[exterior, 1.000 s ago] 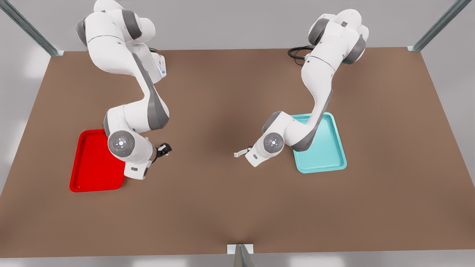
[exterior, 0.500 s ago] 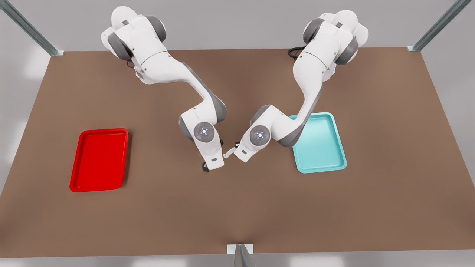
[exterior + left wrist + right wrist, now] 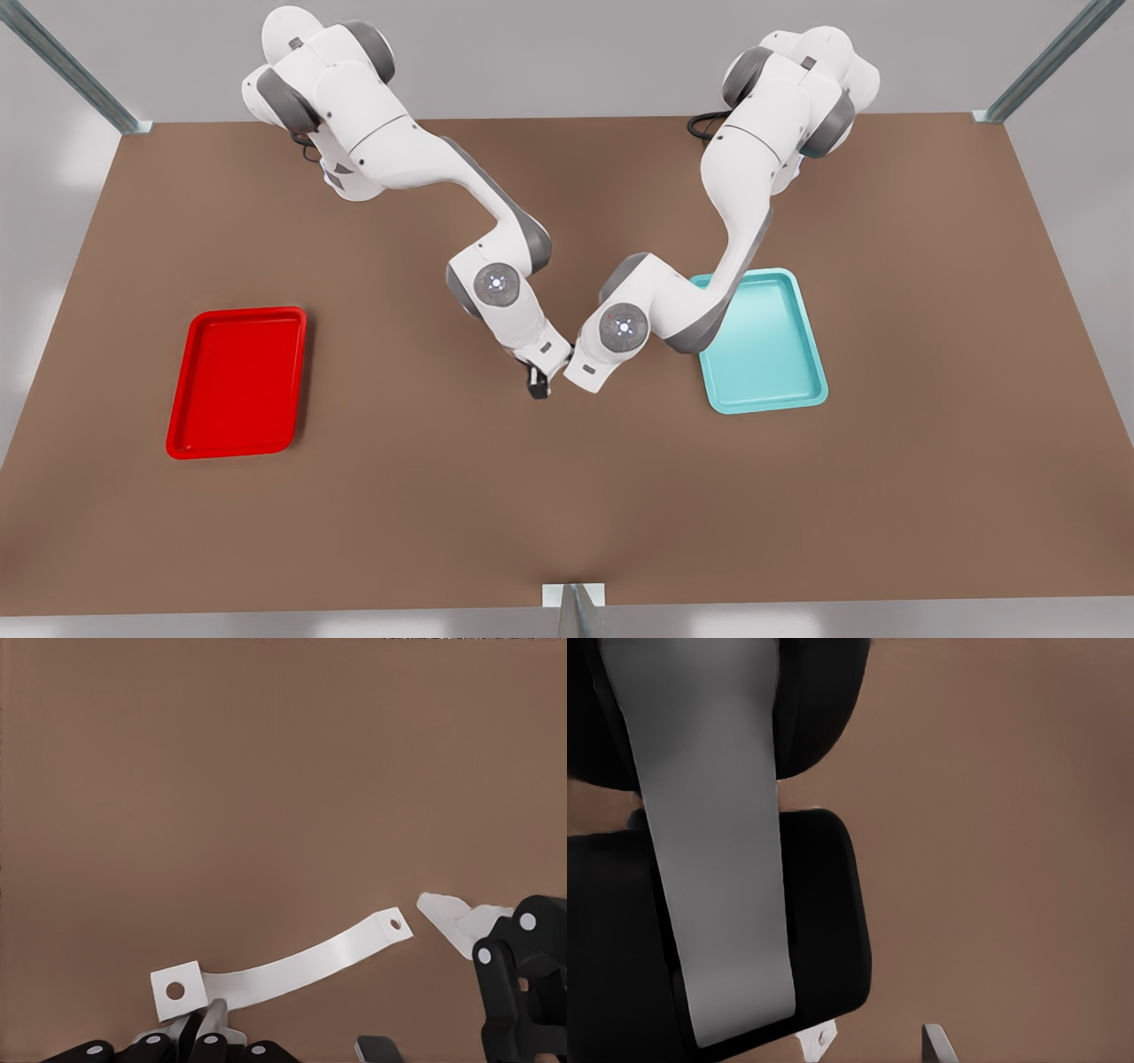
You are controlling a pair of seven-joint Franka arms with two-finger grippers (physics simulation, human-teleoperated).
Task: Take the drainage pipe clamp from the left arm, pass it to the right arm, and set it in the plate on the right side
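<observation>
**Two grippers meet over the middle of the brown table**

My left gripper (image 3: 202,1032) is clenched on the clamp (image 3: 283,970), pinching the white strap near one of its holed tabs. The rest of the strap arches out freely above the table (image 3: 567,514). My right gripper (image 3: 412,981) sits at the strap's other end with its fingers spread. One pale fingertip (image 3: 447,914) lies just beside the far tab but apart from it. In my right wrist view, a small bit of white tab with a hole shows under the dark bulk of my other hand.

In the front view both wrists come together at the table's centre, between the two trays. The red plate (image 3: 235,381) lies well apart on the front view's left, flat on the tabletop. The teal tray (image 3: 771,354) lies on the front view's right, partly under my left arm.

The table is a plain matt brown sheet. Pale grey walls surround it. Slanted metal posts (image 3: 71,66) stand at the back corners, and a small metal bracket (image 3: 573,595) sits at the near edge. A black cable (image 3: 709,128) loops by my left arm's base.
</observation>
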